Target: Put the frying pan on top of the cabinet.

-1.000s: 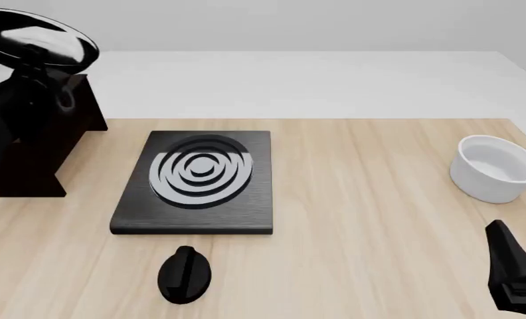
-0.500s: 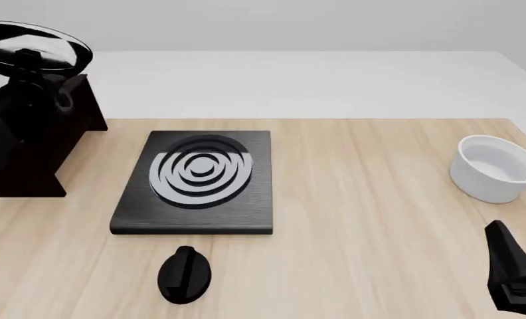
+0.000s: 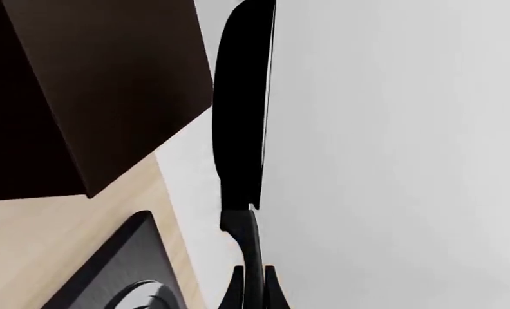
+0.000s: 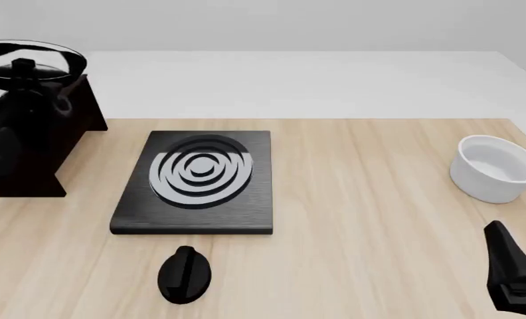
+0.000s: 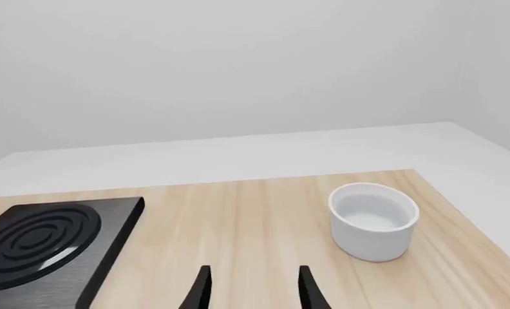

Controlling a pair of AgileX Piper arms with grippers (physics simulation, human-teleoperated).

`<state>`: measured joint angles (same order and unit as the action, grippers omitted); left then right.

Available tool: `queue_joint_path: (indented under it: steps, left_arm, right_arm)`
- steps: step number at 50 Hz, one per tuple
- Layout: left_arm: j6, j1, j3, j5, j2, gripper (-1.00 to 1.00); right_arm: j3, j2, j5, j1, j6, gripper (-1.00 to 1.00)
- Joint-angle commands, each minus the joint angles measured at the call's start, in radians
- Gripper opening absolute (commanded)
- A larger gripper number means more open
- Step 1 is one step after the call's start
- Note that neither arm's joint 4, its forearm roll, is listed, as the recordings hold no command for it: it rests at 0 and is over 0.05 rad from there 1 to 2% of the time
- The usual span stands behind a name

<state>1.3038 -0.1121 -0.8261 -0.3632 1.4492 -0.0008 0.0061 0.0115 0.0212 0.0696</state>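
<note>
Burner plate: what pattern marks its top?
Silver concentric rings on the black burner plate; clearest in the front view.

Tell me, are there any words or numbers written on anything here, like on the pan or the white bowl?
No words, numbers or labels can be read in any view.
The frying pan, the cabinet, the white bowl and the burner plate all look plain; the plate has only silver rings, no writing.
</note>
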Motion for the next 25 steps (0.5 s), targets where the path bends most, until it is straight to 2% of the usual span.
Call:
queue_joint_path:
  steps: [1, 25]
  left_arm:
    - [0.046, -0.01, -0.023, -0.054, 0.03, -1.0]
    - [0.088, -0.053, -0.086, -0.065, 0.113, -1.0]
  right_arm:
    - [0.0, 0.001, -0.001, 0.0, -0.002, 1.0]
    - [0.0, 0.015, 0.006, -0.002, -0.009, 1.0]
